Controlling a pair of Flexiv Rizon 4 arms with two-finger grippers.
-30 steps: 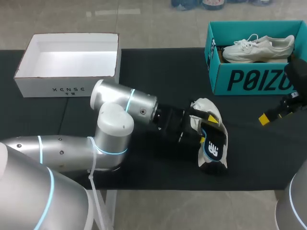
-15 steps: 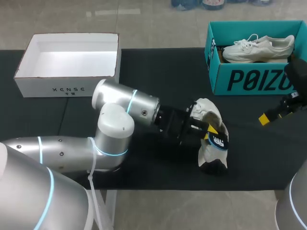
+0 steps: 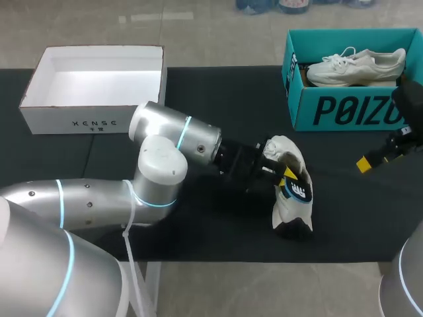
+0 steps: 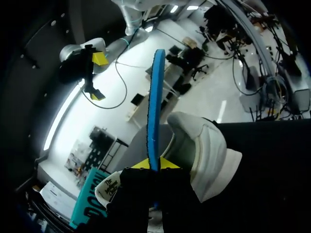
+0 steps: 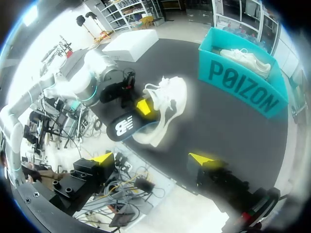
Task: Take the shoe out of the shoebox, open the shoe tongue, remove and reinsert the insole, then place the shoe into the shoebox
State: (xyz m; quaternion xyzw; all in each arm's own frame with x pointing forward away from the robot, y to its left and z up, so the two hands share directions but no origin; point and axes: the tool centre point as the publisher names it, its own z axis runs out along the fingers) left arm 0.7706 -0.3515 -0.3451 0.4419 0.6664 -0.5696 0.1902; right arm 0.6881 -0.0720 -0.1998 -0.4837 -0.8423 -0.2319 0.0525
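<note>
A white shoe (image 3: 291,210) lies on its side on the black table (image 3: 218,99), right of the middle. My left gripper (image 3: 285,178) is at the shoe's opening, shut on the insole (image 3: 299,191), which is dark with a white logo and a blue underside. In the left wrist view the insole (image 4: 155,92) stands edge-on, pinched between the yellow tips of my left gripper (image 4: 155,164), with the shoe (image 4: 206,150) just behind it. My right gripper (image 5: 152,158) hangs open above the table's right side, apart from the shoe (image 5: 167,104) and insole (image 5: 124,127).
A teal shoebox (image 3: 344,109) at the back right holds a second white shoe (image 3: 357,66). An open white box (image 3: 96,86) stands at the back left. My left arm (image 3: 172,142) stretches across the middle of the table.
My left gripper closed on the insole and drew it up from the shoe's opening, so it now stands higher and tilted. The right arm has kept still.
</note>
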